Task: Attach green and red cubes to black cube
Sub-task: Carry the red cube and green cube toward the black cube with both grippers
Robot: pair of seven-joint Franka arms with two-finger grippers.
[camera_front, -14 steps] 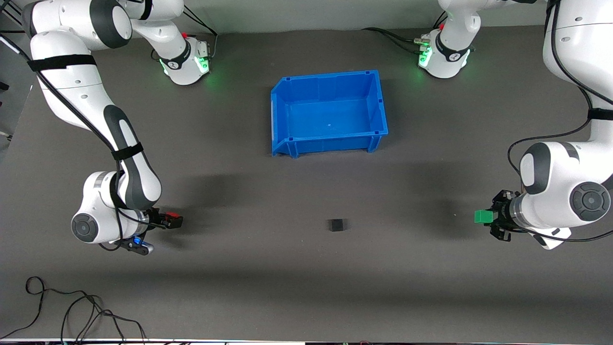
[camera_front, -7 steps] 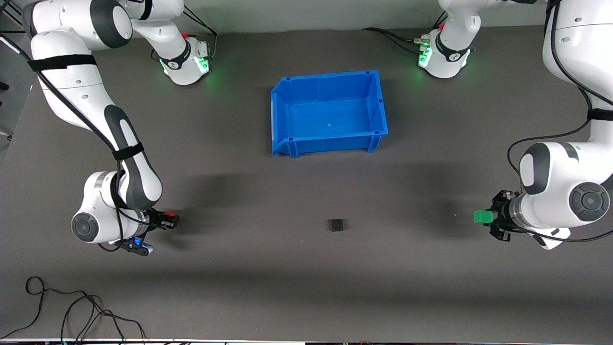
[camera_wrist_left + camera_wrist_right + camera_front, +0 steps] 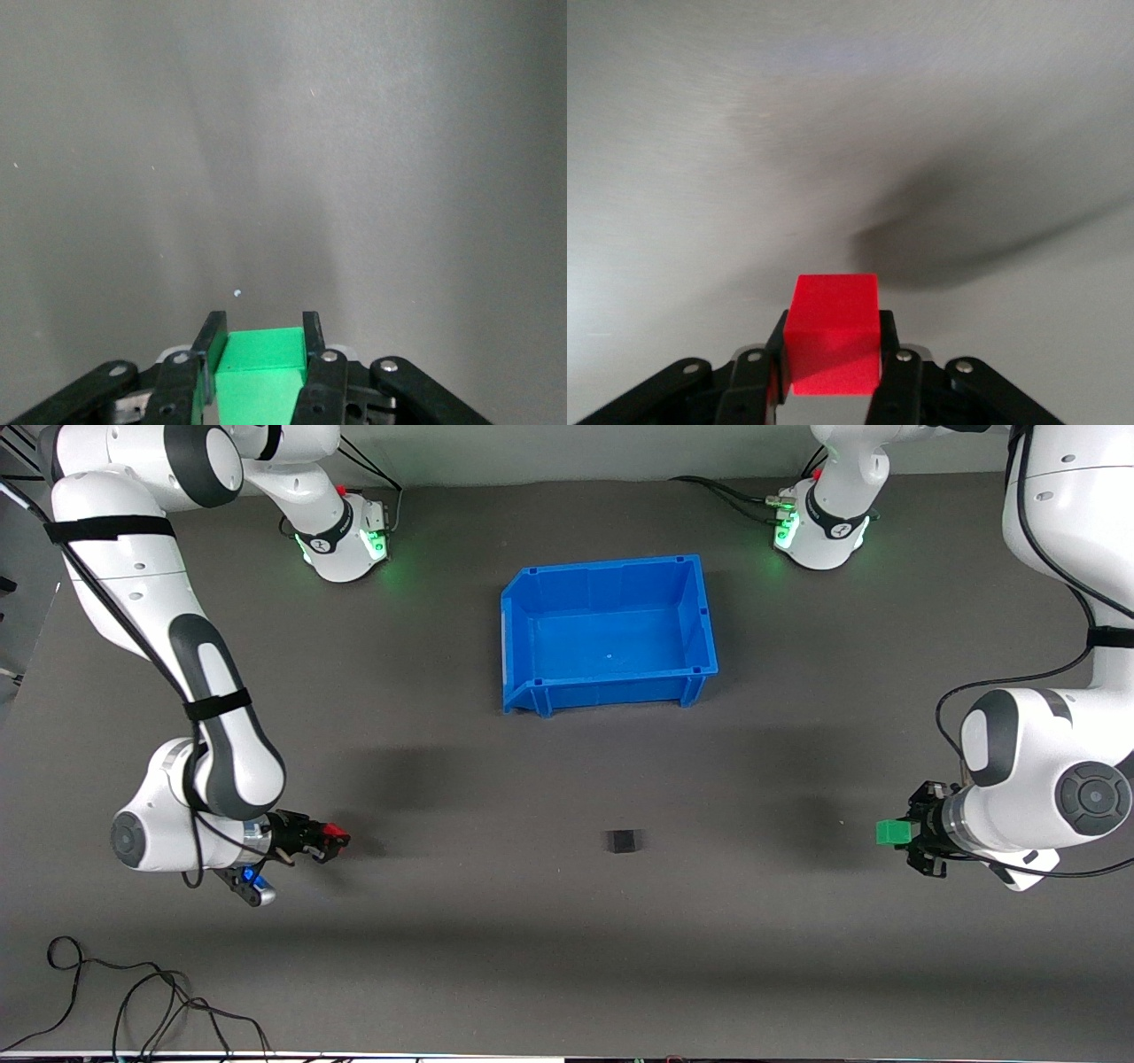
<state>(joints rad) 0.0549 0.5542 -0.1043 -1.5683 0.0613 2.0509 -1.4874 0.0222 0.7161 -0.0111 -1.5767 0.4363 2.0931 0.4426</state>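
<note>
Grey mat, one black cube, one blue bin, two held cubes

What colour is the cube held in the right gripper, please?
Bright red cube, clearest in the right wrist view.

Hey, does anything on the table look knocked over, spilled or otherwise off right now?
Nothing stands out. The blue bin sits upright, the black cube lies flat nearer the front camera, and each end effector grips its cube squarely: left on green cube, right on red cube.
</note>
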